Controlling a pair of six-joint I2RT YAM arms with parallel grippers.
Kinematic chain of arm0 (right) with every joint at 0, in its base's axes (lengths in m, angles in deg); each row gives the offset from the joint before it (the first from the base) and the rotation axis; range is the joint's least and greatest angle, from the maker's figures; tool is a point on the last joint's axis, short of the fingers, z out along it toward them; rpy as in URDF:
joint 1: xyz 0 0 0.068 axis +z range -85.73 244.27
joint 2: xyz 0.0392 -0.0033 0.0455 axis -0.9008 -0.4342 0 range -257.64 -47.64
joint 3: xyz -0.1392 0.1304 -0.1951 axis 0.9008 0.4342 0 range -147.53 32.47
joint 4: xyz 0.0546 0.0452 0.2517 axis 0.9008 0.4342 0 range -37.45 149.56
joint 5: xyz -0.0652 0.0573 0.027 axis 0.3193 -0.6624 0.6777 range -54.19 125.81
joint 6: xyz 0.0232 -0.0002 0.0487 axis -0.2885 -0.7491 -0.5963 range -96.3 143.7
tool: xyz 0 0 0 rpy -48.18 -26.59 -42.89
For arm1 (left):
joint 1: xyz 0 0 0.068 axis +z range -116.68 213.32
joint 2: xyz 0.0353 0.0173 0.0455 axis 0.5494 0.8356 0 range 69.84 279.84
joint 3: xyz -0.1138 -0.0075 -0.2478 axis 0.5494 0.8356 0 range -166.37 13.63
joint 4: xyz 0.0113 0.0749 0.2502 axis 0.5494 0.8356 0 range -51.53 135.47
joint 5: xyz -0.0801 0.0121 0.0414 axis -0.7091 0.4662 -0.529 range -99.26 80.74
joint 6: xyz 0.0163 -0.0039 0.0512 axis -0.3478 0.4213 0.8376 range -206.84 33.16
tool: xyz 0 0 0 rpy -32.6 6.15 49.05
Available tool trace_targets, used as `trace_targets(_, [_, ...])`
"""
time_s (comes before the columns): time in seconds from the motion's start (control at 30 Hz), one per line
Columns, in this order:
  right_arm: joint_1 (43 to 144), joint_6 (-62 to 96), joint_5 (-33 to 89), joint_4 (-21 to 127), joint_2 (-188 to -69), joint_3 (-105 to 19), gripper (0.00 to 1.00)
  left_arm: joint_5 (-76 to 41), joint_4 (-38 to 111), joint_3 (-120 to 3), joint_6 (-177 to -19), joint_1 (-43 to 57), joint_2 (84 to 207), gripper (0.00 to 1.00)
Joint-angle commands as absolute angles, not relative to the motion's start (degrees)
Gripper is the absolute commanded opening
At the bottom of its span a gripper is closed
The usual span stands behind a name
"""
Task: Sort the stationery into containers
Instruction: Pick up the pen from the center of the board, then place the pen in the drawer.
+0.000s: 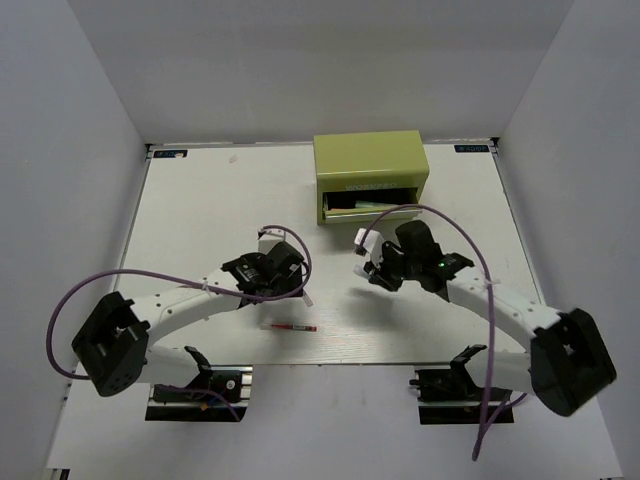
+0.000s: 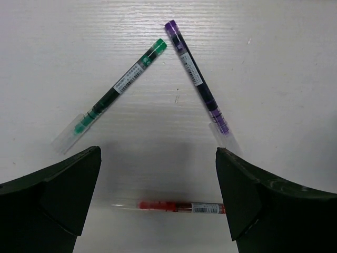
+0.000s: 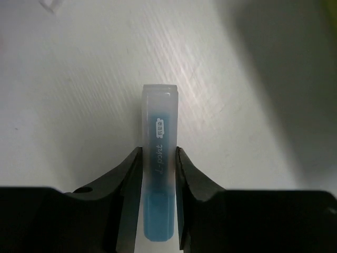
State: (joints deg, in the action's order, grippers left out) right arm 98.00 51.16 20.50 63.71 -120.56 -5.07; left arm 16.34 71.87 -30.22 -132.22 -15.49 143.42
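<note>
Right hand (image 3: 158, 152) pinches a blue marker (image 3: 159, 113) with frosted clear cap; left hand (image 2: 158, 154) gapes wide.

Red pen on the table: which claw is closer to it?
Left. The left claw hangs open over the red pen; the right claw is further off toward the olive-green cabinet, closed around a blue marker.
</note>
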Motion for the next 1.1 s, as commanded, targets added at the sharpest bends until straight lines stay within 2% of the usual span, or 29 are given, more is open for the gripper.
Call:
trace_targets(0.0, [97.50,62.27,12.44,64.77,-113.21,-11.55,0.15,14.99,73.53,-34.26,-122.53,-15.45,144.98,1.00])
trace_targets(0.13, [97.05,63.87,12.87,61.96,-112.41,-19.62,0.15,15.79,74.76,-36.55,-115.33,-15.45,146.30,1.00])
trace_targets(0.37, [94.77,68.95,19.28,54.42,-121.97,-28.78,0.14,15.26,76.60,-37.17,-107.50,-15.45,146.30,1.00])
trace_targets(0.53, [92.66,78.78,19.03,55.01,-128.92,-34.58,0.10,15.26,77.14,-37.78,-105.21,-14.93,146.83,1.00])
trace_targets(0.6, [91.70,79.94,18.85,55.02,-130.95,-35.73,0.12,15.26,77.66,-37.78,-104.68,-14.93,147.36,1.00])
trace_targets(0.7, [90.73,82.14,18.06,55.98,-134.20,-37.66,0.22,15.26,77.66,-38.31,-104.15,-14.93,148.67,1.00])
trace_targets(0.73, [90.55,82.93,17.80,56.16,-134.91,-38.62,0.35,15.87,77.66,-38.31,-104.15,-14.93,148.68,1.00])
trace_targets(0.87, [89.49,83.38,18.15,58.35,-137.02,-40.30,0.57,16.40,78.19,-38.84,-103.63,-14.41,149.91,1.00])
trace_targets(1.0, [88.79,82.42,16.22,60.11,-136.85,-41.01,0.67,16.40,78.19,-39.36,-103.10,-13.79,150.52,1.00])
trace_targets(1.07, [88.44,81.80,15.34,60.81,-136.06,-40.92,0.64,15.79,77.67,-40.07,-103.10,-13.79,150.52,0.98])
